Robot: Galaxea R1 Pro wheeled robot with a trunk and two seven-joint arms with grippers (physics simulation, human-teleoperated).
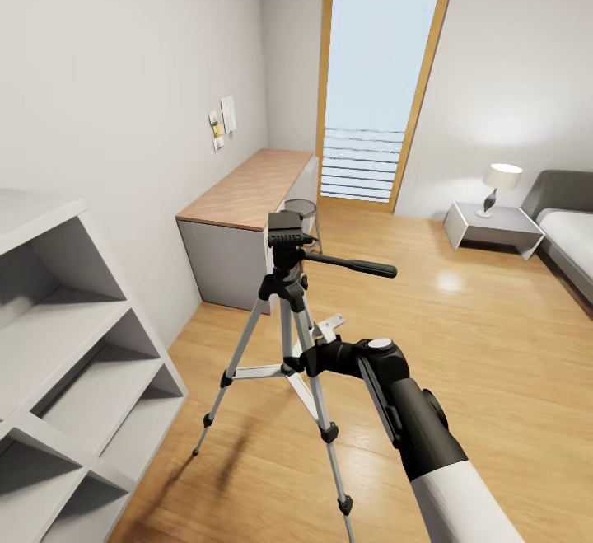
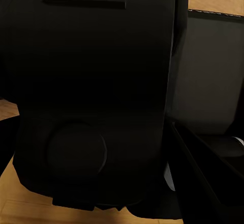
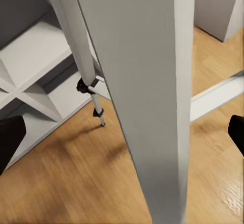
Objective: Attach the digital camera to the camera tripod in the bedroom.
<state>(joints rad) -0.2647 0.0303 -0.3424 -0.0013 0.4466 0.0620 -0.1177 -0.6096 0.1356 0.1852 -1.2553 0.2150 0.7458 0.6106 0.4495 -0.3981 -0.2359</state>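
Note:
The camera tripod (image 1: 284,296) stands on the light wood floor in the middle of the bedroom, silver-grey legs spread, its black head (image 1: 285,234) on top and the long pan handle (image 1: 354,264) pointing right. My right gripper (image 1: 306,359) reaches in at the legs below the head. It is open, and one grey leg (image 3: 147,102) runs between its black fingertips (image 3: 10,140). The digital camera is close in the left wrist view. Its close, dark black surface (image 2: 86,91) blocks the left wrist view, so the left gripper's state is unreadable.
A grey cube shelf (image 1: 66,345) stands close at the left. A wood-topped desk (image 1: 247,189) runs along the left wall, with a tall wood-framed window (image 1: 379,73) behind it. At the right are a nightstand (image 1: 492,228) with a lamp (image 1: 499,184) and a bed (image 1: 568,234).

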